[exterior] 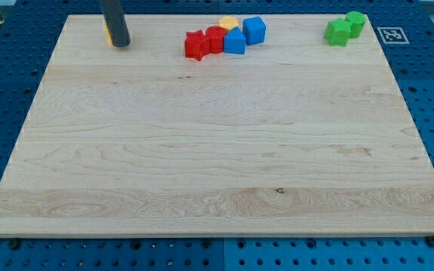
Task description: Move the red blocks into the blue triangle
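Two red blocks sit near the view's top centre: a star-shaped red block on the left and a second red block touching it on the right. The blue triangle block touches the second red block's right side. A blue cube lies just to its upper right. A yellow block peeks out behind them. My tip rests on the board at the view's top left, well to the left of the red blocks. It hides most of an orange block behind it.
Two green blocks sit together at the view's top right. The wooden board lies on a blue perforated table. A fiducial marker lies off the board's top right corner.
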Robot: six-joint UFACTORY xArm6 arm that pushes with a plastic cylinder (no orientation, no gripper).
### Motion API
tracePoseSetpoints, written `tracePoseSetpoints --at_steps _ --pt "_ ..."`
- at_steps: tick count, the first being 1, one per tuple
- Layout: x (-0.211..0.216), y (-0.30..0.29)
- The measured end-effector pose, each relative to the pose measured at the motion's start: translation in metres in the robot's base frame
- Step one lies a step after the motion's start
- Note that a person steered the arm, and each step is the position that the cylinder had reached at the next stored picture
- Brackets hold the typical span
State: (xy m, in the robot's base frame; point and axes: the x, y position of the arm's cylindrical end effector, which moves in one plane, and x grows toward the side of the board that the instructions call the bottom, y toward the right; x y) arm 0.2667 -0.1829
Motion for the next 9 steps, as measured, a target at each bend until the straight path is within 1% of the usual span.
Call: tracePoseSetpoints --at_steps 1,2,3,5,6,8,9 --pt "-0.012 -0.007" --pt "-0.010 -0.003" --pt "0.007 0.043" --pt "0.010 0.153" --pt "0.013 0.186" --pt "0.018 0.197" --pt "0.013 0.223"
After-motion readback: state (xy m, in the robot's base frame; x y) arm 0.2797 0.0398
